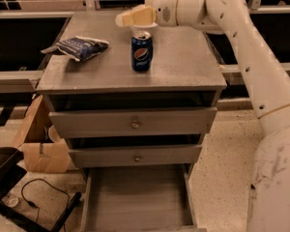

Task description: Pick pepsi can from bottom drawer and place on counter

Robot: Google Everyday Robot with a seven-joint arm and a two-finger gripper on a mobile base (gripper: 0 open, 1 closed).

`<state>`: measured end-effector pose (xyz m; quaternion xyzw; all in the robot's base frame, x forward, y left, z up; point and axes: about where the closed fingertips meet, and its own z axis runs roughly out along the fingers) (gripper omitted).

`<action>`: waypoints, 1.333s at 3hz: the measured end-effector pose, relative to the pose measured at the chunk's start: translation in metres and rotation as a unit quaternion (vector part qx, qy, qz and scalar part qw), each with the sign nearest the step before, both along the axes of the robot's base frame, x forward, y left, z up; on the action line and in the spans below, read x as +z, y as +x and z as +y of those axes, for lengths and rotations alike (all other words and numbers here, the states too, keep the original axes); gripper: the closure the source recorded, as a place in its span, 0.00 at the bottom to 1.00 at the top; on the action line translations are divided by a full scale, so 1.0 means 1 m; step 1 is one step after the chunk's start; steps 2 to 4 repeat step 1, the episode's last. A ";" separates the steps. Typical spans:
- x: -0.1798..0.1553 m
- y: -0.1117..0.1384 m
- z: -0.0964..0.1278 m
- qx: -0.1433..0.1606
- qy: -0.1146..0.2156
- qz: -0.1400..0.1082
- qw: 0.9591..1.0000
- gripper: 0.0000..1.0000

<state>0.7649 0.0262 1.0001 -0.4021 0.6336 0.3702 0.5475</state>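
Plainly, the white arm (pixel 251 57) is the biggest thing here, reaching in from the right of the pepsi can (pixel 141 52) and passing above and behind it. The counter (pixel 183 62) spreads out under the can on all sides, with bare grey surface to the can's right and front. Well below the can, the bottom drawer (pixel 135 197) stands pulled open, its plank floor showing. Between it and the can sit two shut drawers with brass knobs (pixel 133 123). Low to the can's left a cardboard box (pixel 38 149) leans by the cabinet. The blue-and-white snack bag (pixel 79 47) lies on the counter to the can's left, apart from it. The gripper (pixel 133 17) hangs just above and behind the can, not touching it; whether it is released or clenched cannot be told. A white cup (pixel 144 29) stands right behind the can, partly covered by the gripper. The can itself stands upright, logo forward, near the counter's middle.
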 end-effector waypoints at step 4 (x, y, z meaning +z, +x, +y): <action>0.030 0.004 -0.019 -0.012 0.014 -0.021 1.000 0.00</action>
